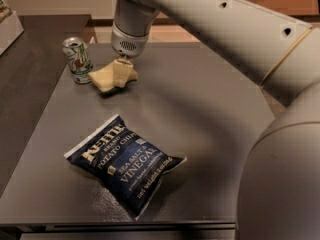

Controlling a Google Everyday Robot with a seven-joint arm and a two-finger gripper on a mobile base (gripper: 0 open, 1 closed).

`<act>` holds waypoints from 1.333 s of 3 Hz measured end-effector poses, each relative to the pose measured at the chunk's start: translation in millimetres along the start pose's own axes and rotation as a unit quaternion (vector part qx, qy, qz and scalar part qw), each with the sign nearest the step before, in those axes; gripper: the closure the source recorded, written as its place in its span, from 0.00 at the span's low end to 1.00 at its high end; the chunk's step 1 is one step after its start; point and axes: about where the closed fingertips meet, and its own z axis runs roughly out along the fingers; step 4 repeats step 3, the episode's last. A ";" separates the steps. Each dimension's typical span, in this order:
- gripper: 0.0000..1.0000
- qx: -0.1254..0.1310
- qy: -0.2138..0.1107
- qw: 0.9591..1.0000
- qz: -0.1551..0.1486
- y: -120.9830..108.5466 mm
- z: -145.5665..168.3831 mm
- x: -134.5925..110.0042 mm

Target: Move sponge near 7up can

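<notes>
The pale yellow sponge (102, 79) is at the back left of the grey table (210, 119), just right of the 7up can (77, 59) and almost touching it. The can stands upright, silver-white with green and red markings. My gripper (120, 76) comes down from above and is opening to release the sponge. One cream finger (119, 70) lies across the sponge's middle. The sponge sits tilted, at or just above the table top, with a dark shadow under it.
A dark blue chip bag (125, 164) lies flat in the front middle of the table. My arm (235, 39) spans the upper right. A darker surface (30, 44) adjoins on the left, with a pale box (7, 26) at the far left edge.
</notes>
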 end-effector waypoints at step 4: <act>0.00 -0.002 0.001 1.000 -0.001 0.9 3.2 -0.6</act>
